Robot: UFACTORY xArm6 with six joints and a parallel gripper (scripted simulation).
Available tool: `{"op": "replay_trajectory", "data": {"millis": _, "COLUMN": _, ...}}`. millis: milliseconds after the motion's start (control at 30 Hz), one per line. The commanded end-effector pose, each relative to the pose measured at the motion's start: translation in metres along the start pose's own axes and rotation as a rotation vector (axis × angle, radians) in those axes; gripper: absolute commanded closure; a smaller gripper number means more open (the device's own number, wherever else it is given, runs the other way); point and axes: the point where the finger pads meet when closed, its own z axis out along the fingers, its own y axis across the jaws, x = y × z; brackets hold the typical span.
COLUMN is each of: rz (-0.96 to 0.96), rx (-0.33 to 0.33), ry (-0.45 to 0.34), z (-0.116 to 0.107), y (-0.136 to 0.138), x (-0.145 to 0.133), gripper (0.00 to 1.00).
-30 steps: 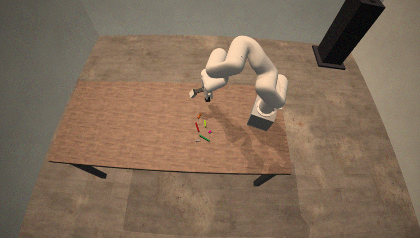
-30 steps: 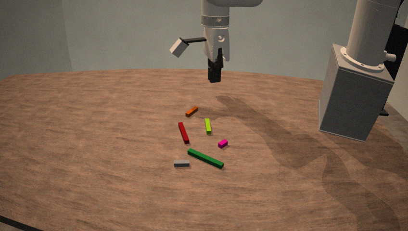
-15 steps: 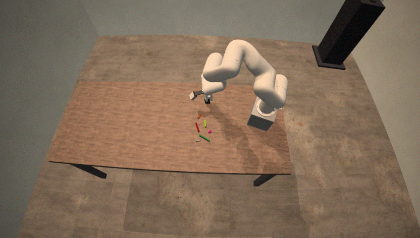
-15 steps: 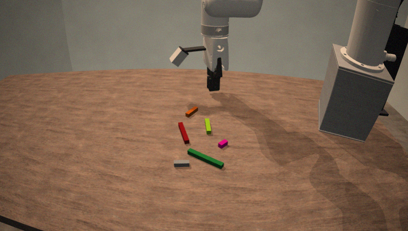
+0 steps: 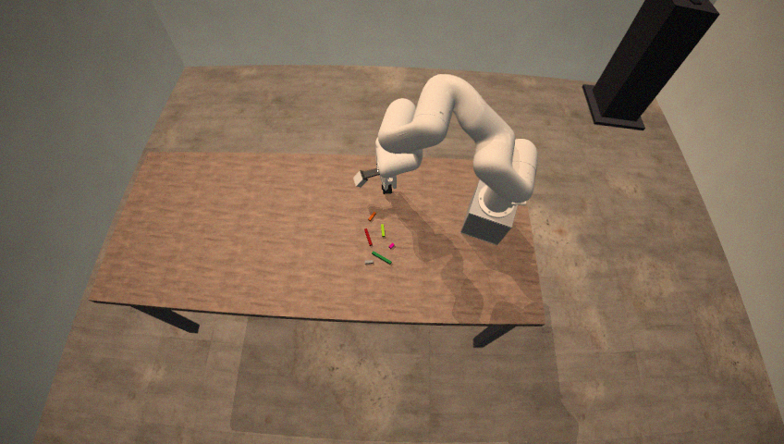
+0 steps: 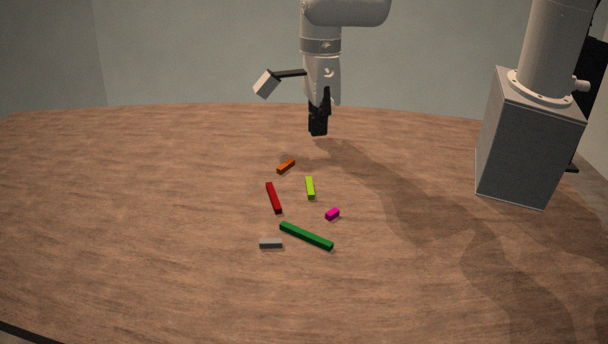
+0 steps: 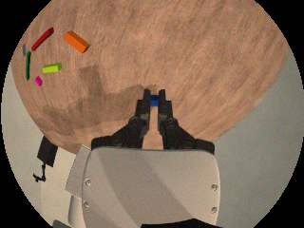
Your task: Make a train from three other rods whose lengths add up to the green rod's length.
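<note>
wooden table (image 5: pixel 220 230) (image 6: pixel 127 276) (image 7: pixel 190 47): stretched under everything below, and six rods lay on it, apart from one another; in the exterior view, left to right, things stood as follows.
pale block (image 5: pixel 360 178) (image 6: pixel 266 84): stuck out beside the gripper on a dark bracket.
grey rod (image 5: pixel 369 263) (image 6: pixel 270 244) (image 7: pixel 24 49): lay flat, near the left end of the green one.
red rod (image 5: pixel 368 237) (image 6: pixel 273 197) (image 7: pixel 43 39): lay flat, behind the grey one, its far end leaning left.
orange rod (image 5: pixel 372 216) (image 6: pixel 285 165) (image 7: pixel 77 42): lay slantwise behind the red one.
green rod (image 5: pixel 381 257) (image 6: pixel 306 235) (image 7: pixel 28 66): lay slantwise, its right end nearer the viewer.
lime rod (image 5: pixel 383 230) (image 6: pixel 310 188) (image 7: pixel 52 67): lay between the red and magenta ones, well behind the green one.
gripper (image 5: pixel 386 191) (image 6: pixel 317 132) (image 7: pixel 154 98): pointed down above the table, behind the rods, jaws pinching the blue rod.
blue rod (image 7: pixel 155 101): sat between the fingertips, visible only in the wrist view.
magenta rod (image 5: pixel 391 245) (image 6: pixel 332 213) (image 7: pixel 38 81): lay flat, behind the green one's right end.
grey pedestal (image 5: pixel 472 225) (image 6: pixel 528 158): stood at far right, under the white arm (image 5: pixel 450 99) (image 6: pixel 345 12).

Compared with a second ago, the gripper (image 5: pixel 386 190) (image 6: pixel 317 132) (image 7: pixel 154 98) is lower, closer to the table (image 5: pixel 220 236) (image 6: pixel 149 276) (image 7: pixel 190 52). The white arm (image 5: pixel 450 104) (image 6: pixel 349 11) has dipped with it, and its shadow (image 5: pixel 459 275) (image 6: pixel 409 221) (image 7: pixel 95 104) falls further left in the outside view.
</note>
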Motion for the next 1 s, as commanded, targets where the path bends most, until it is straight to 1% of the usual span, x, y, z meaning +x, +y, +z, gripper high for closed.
{"op": "replay_trajectory", "data": {"millis": 0, "rz": 0.000, "rx": -0.002, "ry": 0.002, "z": -0.0009, "y": 0.0009, "x": 0.0011, "gripper": 0.96}}
{"op": "replay_trajectory", "data": {"millis": 600, "rz": 0.000, "rx": -0.002, "ry": 0.002, "z": -0.0007, "y": 0.0009, "x": 0.0012, "gripper": 0.96}}
{"op": "replay_trajectory", "data": {"millis": 967, "rz": 0.000, "rx": -0.002, "ry": 0.002, "z": 0.0052, "y": 0.0009, "x": 0.0012, "gripper": 0.96}}
